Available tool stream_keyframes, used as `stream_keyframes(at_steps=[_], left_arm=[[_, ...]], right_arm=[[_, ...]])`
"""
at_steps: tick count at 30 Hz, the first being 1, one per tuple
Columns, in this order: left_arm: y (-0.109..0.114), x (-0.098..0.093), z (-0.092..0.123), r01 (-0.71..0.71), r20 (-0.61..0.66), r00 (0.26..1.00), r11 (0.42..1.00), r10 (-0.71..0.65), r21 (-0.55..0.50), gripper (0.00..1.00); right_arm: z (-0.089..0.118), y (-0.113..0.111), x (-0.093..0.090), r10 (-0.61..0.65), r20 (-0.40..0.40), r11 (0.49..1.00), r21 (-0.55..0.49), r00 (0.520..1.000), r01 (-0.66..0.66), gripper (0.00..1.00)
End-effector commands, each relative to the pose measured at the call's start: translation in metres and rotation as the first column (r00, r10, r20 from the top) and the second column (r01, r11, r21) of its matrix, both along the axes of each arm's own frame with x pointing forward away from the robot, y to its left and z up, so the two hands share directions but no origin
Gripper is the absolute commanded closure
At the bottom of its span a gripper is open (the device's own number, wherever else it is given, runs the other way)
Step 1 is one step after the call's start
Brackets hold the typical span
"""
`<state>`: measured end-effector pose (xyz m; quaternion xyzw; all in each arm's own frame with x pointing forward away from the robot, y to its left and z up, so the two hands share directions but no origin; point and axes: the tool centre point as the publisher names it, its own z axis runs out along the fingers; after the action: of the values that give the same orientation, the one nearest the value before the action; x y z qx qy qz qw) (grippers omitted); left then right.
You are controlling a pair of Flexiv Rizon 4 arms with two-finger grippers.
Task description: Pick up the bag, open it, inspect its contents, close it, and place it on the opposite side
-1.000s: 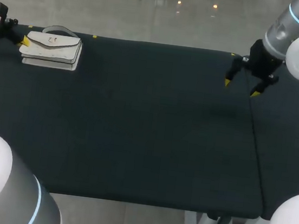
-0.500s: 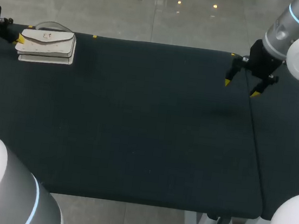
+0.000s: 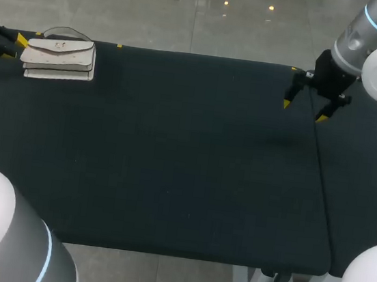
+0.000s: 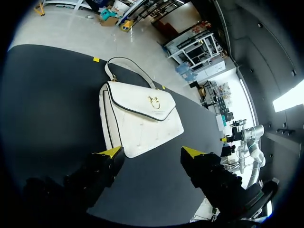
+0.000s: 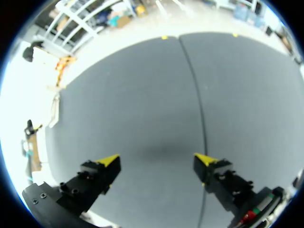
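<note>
The bag (image 3: pixel 60 58) (image 4: pixel 140 121) is white & lies flat at the far left corner of the table (image 3: pixel 171 166), w/ its flap down over the front. A small gold clasp (image 4: pixel 153 101) sits at the middle of the flap. The handle (image 3: pixel 64 31) (image 4: pixel 126 66) makes an arch at the bag's far side, twd. the table's far edge.

The left pincer (image 3: pixel 15 47) (image 4: pixel 152 153) is open, just beside the bag's left end. In the left wrist view the bag's near edge is just ahead of the two yellow tips, approx. btw. them. I cannot tell if a tip touches the bag.

The right pincer (image 3: pixel 304 110) (image 5: pixel 157 160) is open too, fingers wide apart. It hangs over the far right part of the table, well apart from the bag. Under it is the dark cloth, w/ a seam (image 3: pixel 321 178) (image 5: pixel 194 95) running from the far edge to the near edge.
</note>
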<state>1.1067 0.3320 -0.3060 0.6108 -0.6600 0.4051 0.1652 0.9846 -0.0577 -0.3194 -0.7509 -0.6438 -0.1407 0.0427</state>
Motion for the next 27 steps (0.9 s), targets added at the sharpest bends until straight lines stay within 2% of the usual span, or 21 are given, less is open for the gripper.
stream_keyframes(at_steps=[1,6,16,21,27], left_arm=[[0.002,-0.012,0.020,0.212,-0.232,0.955,0.971,-0.183,0.109,0.00],[-0.004,-0.033,0.040,0.180,-0.297,0.949,0.954,-0.104,0.241,0.00],[-0.019,-0.066,0.069,0.192,-0.357,0.933,0.907,-0.050,0.374,0.00],[-0.026,-0.079,0.079,0.149,-0.350,0.937,0.883,0.019,0.445,0.00],[-0.034,-0.090,0.085,0.120,-0.351,0.934,0.869,0.065,0.481,0.00]], right_arm=[[0.000,0.001,0.001,-0.001,-0.003,1.000,-0.003,1.000,0.001,0.00],[0.000,0.001,0.001,-0.001,-0.003,1.000,-0.003,1.000,0.001,0.00],[0.000,0.001,0.001,-0.001,-0.003,1.000,-0.003,1.000,0.001,0.00],[0.000,0.001,0.001,-0.001,-0.003,1.000,-0.003,1.000,0.001,0.00],[0.000,0.001,0.001,-0.001,-0.003,1.000,-0.003,1.000,0.001,0.00]])
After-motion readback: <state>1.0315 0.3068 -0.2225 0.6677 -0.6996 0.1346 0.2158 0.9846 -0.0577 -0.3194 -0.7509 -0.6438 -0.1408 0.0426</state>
